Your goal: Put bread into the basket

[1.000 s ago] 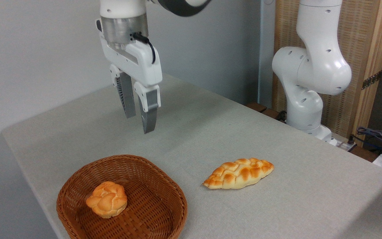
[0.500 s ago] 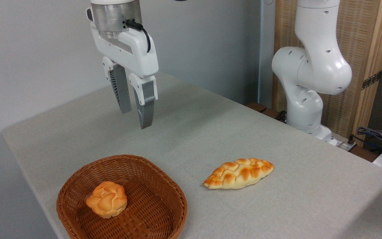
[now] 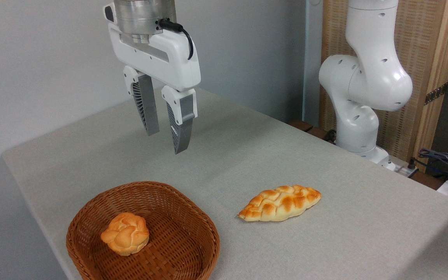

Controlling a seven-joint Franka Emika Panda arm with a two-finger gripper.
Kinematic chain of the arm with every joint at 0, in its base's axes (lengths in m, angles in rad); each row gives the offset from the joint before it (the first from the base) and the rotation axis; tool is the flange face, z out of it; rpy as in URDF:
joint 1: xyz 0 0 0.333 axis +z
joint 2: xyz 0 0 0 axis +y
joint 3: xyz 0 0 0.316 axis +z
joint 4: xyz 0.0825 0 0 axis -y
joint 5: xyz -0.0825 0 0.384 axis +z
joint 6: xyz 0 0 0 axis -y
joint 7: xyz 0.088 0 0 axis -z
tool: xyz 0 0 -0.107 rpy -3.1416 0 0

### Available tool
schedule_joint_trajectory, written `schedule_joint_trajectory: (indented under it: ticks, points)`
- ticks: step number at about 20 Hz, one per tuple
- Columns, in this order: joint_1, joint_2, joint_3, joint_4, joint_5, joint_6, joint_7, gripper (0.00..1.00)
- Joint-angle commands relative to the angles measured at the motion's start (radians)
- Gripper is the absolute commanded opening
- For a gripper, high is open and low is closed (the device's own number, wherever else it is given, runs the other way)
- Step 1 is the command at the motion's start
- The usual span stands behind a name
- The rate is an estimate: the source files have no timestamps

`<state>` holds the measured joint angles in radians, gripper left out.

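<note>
The bread [image 3: 125, 233], a small round golden-orange knotted bun, lies inside the brown wicker basket [image 3: 193, 221] at the front left of the table, left of the basket's middle. My gripper [image 3: 167, 142] hangs in the air well above and behind the basket, fingers pointing down. It is open, with a wide gap and nothing between the fingers. It touches neither the bun nor the basket.
A longer flat braided loaf [image 3: 280, 203] lies on the grey tablecloth right of the basket. The arm's white base [image 3: 358, 116] stands at the table's back right edge. Cables [image 3: 445, 163] lie at the far right. The table's left edge runs close to the basket.
The gripper rose and drifted left, then shifted right and turned slightly, staying empty and open. The bun, basket and loaf have not moved.
</note>
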<state>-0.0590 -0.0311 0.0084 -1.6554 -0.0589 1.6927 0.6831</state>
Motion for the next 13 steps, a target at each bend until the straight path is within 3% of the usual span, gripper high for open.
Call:
schedule_joint_trajectory:
  ticks: [1,13]
  points:
    - [-0.015,0.011,0.018,0.025,-0.009,-0.060,0.019,1.00]
    - [-0.015,0.014,0.019,0.039,-0.018,-0.067,0.033,1.00]
